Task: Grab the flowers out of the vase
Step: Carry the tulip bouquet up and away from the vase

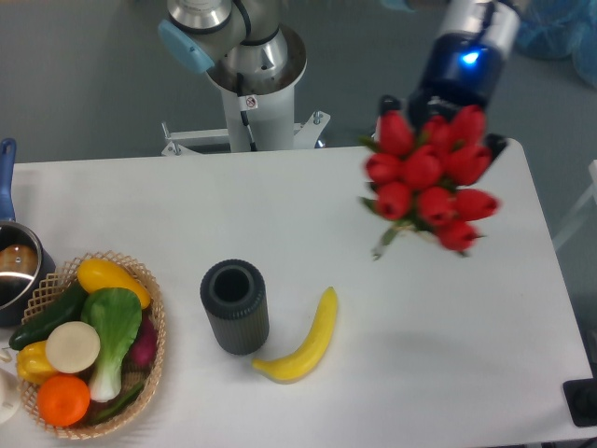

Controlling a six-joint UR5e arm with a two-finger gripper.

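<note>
The flowers (426, 181), a bunch of red tulip buds with a short pale stem end (384, 245), hang in the air over the right side of the table, slightly blurred. My gripper (440, 126) is shut on the bunch from behind and above; the buds hide most of its fingers, and its blue-lit wrist shows at the top right. The vase (234, 306), a dark ribbed cylinder, stands upright at the table's middle front with nothing in its round mouth, well to the left of the flowers.
A yellow banana (304, 339) lies just right of the vase. A woven basket (155, 315) of vegetables and fruit sits at the front left, with a pot (13, 271) beyond it. The robot's base (252, 75) stands behind the table.
</note>
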